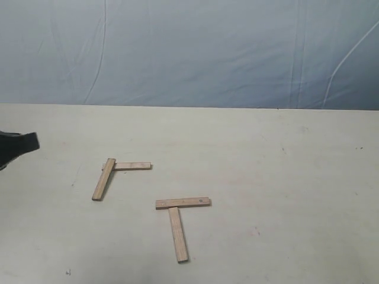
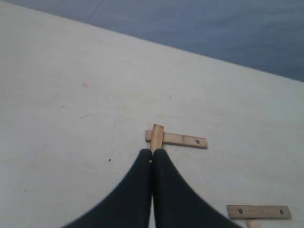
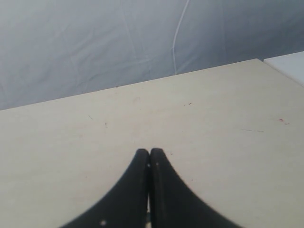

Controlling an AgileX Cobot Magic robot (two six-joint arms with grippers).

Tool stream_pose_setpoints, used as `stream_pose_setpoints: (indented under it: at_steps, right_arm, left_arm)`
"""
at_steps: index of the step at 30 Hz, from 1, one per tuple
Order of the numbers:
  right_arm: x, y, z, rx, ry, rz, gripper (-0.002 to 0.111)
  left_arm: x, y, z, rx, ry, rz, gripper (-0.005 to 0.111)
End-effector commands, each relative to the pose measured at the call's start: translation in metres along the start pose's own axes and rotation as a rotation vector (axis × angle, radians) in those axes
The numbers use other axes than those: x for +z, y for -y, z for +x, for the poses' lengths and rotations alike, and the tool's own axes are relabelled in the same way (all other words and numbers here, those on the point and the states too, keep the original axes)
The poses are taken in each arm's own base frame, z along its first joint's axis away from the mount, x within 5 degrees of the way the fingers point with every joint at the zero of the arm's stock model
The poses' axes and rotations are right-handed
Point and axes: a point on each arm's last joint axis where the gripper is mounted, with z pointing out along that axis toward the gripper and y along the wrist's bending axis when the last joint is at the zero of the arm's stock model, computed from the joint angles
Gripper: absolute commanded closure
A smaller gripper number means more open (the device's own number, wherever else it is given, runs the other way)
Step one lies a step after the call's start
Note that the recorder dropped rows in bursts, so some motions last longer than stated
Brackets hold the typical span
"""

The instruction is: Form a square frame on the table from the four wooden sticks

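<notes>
Lying in two loose pairs instead of one closed shape, the four wooden sticks (image 1: 183,203) sit on the table (image 1: 284,177) between its middle and its near-left corner, so the square frame is not yet made. Closer to the left edge, the slanted stick (image 1: 103,179) appears to lay its far end over one end of the level stick (image 1: 132,166). Together they make an L that could serve as one corner of the frame. Closer to the near edge, the cross stick (image 1: 183,203) caps the stem stick (image 1: 178,234) in a T. The two touch or very nearly do, and I cannot tell whether one overlaps the other. As I read it, the stem has to slide to an end of the cross stick before that pair works as a corner, and then the two pairs must be brought together. The left gripper (image 1: 32,142) hangs at the left edge, well apart from every stick, with its fingers pressed together and nothing between them. Its own camera looks straight along the slanted stick (image 2: 156,135), with the level stick (image 2: 183,139) crossing just beyond the left gripper (image 2: 152,153). Even so, it is high above the table and not lined up to work on this pair. The right gripper (image 3: 149,153) is outside the exterior view. Its fingers are likewise together and hold nothing, and it faces bare surface toward the far edge and the blue-grey backdrop (image 3: 95,47).
</notes>
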Motion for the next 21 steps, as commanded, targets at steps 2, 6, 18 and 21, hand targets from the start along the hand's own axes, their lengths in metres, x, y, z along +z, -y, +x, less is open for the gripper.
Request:
stream_pose_setpoints:
  at_steps: [2,6,18,21]
  right_arm:
    - [0.0,0.0,0.0,-0.006,0.009,-0.003,0.109]
    - [0.0,0.0,0.0,-0.006,0.009,-0.003,0.109]
    - [-0.005,-0.004,-0.029,0.078,0.342,-0.063,0.109]
    - [-0.011,-0.002,-0.042,0.346,0.483,-0.112,0.109]
  left_arm:
    - [-0.051,-0.01,0.024,-0.024,0.195,0.057,0.107]
    - [-0.081,-0.017,0.043,-0.033,0.321,0.105,0.107]
    - [-0.107,-0.035,0.096,0.017,0.504,0.169,0.107]
    - [-0.104,-0.036,0.1,0.132,0.463,0.125,0.107]
